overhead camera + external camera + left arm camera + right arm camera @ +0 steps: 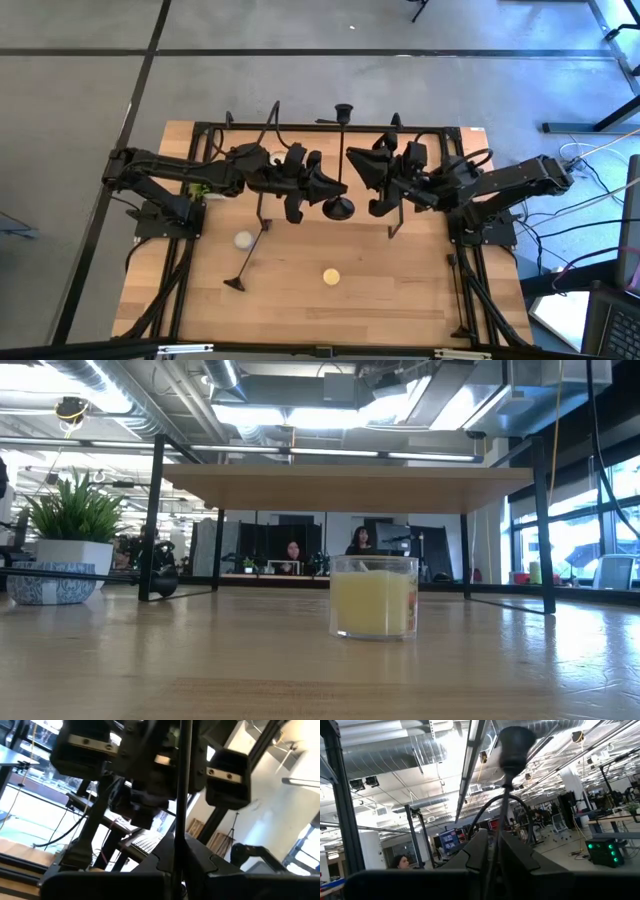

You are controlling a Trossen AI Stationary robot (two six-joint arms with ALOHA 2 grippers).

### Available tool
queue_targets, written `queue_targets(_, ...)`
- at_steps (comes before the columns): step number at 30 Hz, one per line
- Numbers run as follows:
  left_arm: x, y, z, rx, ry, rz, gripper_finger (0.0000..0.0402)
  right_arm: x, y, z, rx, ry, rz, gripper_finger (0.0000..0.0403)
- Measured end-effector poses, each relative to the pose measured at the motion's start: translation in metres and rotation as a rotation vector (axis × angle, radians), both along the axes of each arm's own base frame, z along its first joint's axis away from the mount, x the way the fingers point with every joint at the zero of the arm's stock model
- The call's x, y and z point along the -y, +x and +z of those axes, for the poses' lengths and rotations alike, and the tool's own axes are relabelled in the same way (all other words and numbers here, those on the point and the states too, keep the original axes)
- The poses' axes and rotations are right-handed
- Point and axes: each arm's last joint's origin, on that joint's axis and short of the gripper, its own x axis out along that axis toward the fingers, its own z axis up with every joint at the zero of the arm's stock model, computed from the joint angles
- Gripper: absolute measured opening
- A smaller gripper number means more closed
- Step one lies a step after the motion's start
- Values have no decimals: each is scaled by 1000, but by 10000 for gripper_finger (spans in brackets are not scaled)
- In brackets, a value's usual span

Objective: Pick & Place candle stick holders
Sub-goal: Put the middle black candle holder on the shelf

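Note:
One slim black candle stick holder is held up between my two arms at mid-table. Its small cup is at the top and its round base at the bottom. My left gripper comes from the left, close above the base, and is shut on the stem. My right gripper comes from the right, higher up, and is slightly open just short of the stem. Another holder lies slanted on the near left of the table, its base toward the near edge. My left gripper pinches the thin stem between its two fingers, low on the holder. The fingers come roughly level from the table's left and lie across the stem. The holder rises upright out of the hold, clear of the table. My right gripper has the stem just beyond its two fingertips, below the cup. The fingers come from the table's right, tipped upward. The stem rises past the fingertips with the cup on top.
A yellow candle in a glass stands near the front edge, and a white candle stands left of it. The black-legged wooden shelf spans the table in the low view. A potted plant stands on the table at the left, and people are in the room beyond.

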Motion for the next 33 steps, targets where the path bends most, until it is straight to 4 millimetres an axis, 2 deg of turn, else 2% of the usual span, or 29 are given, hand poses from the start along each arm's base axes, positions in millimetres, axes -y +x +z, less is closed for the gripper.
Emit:
queue_targets(9,4,8,-12,-66,36,-20,11,2,1,-1,2,44,29,70)
queue_targets(20,4,14,-15,-33,40,-18,11,2,1,-1,1,46,30,71)
queue_targets(33,4,14,-14,-28,42,-17,11,2,2,-2,-3,68,38,34)
